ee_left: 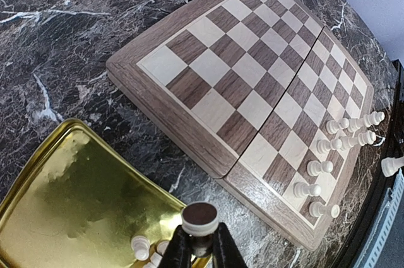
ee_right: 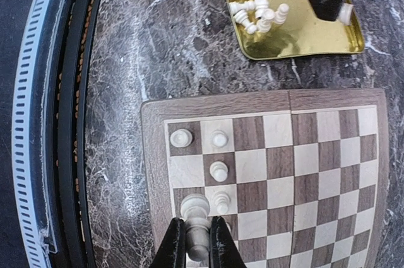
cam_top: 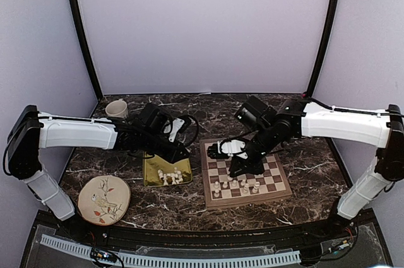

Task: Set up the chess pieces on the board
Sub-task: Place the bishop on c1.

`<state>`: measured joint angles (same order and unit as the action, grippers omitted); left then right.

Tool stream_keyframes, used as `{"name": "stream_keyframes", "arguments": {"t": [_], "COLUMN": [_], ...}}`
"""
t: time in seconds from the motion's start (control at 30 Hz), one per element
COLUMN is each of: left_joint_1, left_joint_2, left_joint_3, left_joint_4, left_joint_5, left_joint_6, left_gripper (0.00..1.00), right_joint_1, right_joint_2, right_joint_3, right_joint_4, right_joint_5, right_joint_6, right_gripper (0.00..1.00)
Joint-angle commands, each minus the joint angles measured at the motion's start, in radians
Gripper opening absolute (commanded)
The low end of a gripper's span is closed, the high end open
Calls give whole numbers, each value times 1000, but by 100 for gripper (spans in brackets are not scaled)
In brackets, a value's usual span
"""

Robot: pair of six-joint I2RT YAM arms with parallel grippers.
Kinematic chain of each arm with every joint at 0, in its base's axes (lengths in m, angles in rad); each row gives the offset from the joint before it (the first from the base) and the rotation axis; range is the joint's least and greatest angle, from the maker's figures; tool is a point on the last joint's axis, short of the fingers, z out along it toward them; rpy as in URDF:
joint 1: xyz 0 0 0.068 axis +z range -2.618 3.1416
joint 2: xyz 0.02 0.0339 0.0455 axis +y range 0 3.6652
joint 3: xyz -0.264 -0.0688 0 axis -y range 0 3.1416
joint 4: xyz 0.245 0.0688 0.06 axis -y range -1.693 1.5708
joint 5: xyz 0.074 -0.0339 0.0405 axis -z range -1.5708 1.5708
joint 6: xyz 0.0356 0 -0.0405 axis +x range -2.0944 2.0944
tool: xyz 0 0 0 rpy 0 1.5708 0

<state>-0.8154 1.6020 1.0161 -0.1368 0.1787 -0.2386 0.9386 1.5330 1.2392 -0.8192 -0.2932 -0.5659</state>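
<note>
Over the gold tray (ee_left: pixel 76 205), the left hand (ee_left: pixel 201 246) is closed on a cream piece (ee_left: pixel 200 216), its dark base facing the camera. At the near rows of the board (ee_right: pixel 151 154) the right hand (ee_right: pixel 197 243) pinches a second piece (ee_right: pixel 194 208) among standing ones; more chess pieces (ee_right: pixel 255 6) lie loose in the tray on the marble bench (ee_right: pixel 126 60)

a dark brown stone worktop (cam_top: pixel 309 167) with thin white lines sits inside a little booth. plain pale purple walls (cam_top: pixel 202 28) stand at the back and both sides. two thin black poles (cam_top: pixel 82 34) run up the back corners.
</note>
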Motion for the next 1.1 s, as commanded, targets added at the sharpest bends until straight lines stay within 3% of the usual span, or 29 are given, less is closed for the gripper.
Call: {"name": "stream_keyframes", "arguments": {"t": [0.0,1.07], "left_joint_1": [5,7], "left_joint_2": [-48,-27], "left_joint_3": [-19,-25], "left_joint_4": [4,3], "left_joint_5": [-5,6], "left_joint_6": [-10,-5], "left_gripper": [3,4], "right_joint_1": [40,88], "right_joint_2": [45,171], "right_joint_3": [-14,-66], "right_joint_4": [-31,1], "right_joint_5": [25,153], "right_joint_6": [-36,-25], "right_gripper": [0,0]}}
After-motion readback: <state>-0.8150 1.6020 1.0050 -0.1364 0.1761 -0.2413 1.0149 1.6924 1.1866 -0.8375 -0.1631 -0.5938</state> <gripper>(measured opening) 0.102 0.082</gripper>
